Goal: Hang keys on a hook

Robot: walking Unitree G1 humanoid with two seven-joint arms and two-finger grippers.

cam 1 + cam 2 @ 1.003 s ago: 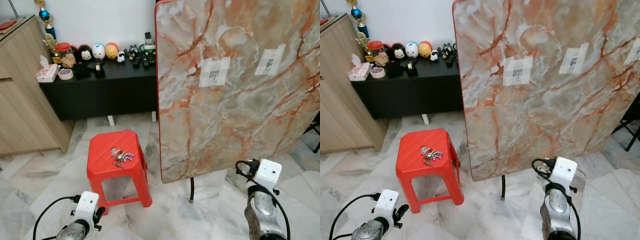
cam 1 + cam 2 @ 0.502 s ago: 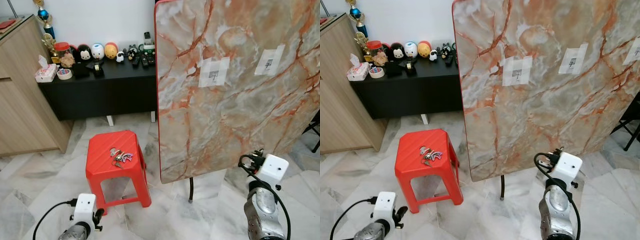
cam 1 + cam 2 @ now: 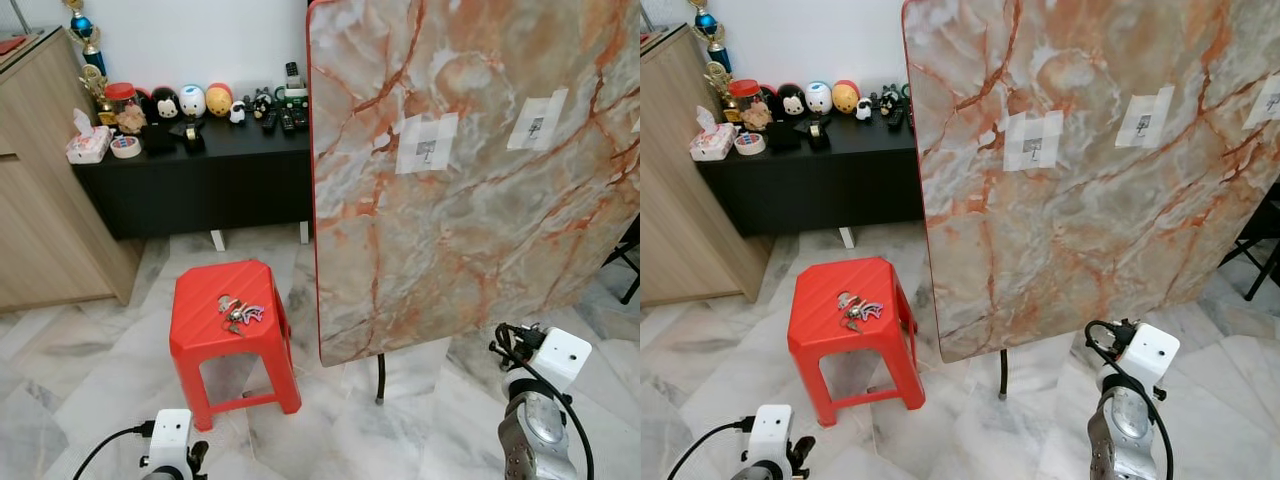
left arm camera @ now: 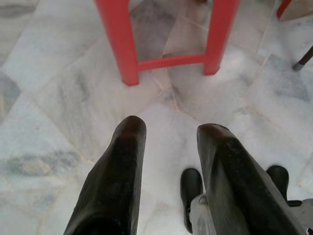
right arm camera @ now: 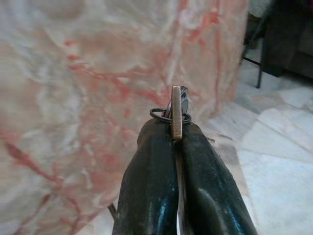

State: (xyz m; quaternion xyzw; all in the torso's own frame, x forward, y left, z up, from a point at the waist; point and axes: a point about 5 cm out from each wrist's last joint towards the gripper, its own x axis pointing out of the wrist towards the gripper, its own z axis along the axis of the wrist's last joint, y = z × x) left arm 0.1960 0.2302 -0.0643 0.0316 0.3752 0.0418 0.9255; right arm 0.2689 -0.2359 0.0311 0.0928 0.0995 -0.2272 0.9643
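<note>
- Between the right gripper's (image 5: 177,139) two black fingers, pinched tight, sits a key (image 5: 176,111) with its ring poking out at the tips — that's the task's thing, already in hand, low on the robot's right side.
- Facing that gripper is the big marble-patterned board (image 3: 470,170), propped upright on edge with a red rim; in the wrist view it fills the background just beyond the key.
- Up on the board are three taped paper patches, the nearer patch (image 3: 426,143) and two farther patches (image 3: 536,120), each with a small dark mark that looks like a hook. Too small to be sure, and no writing on them can be read.
- So the step, by my reading: the key is picked up and being carried — hanging is not yet done. Next the arm would need to rise well up the board and line the ring over a hook, square on.
- Over on the left, the left gripper (image 4: 166,134) hangs low with fingers apart, holding nothing, pointing at the marble floor (image 4: 63,98) by the legs of the red stool (image 3: 228,325).
- On that stool's seat lies another bunch of keys (image 3: 240,313), untouched.
- Further back, a black sideboard (image 3: 195,170) carries round toy figures and remotes beside a wooden cabinet (image 3: 45,180); no brand is legible anywhere.
</note>
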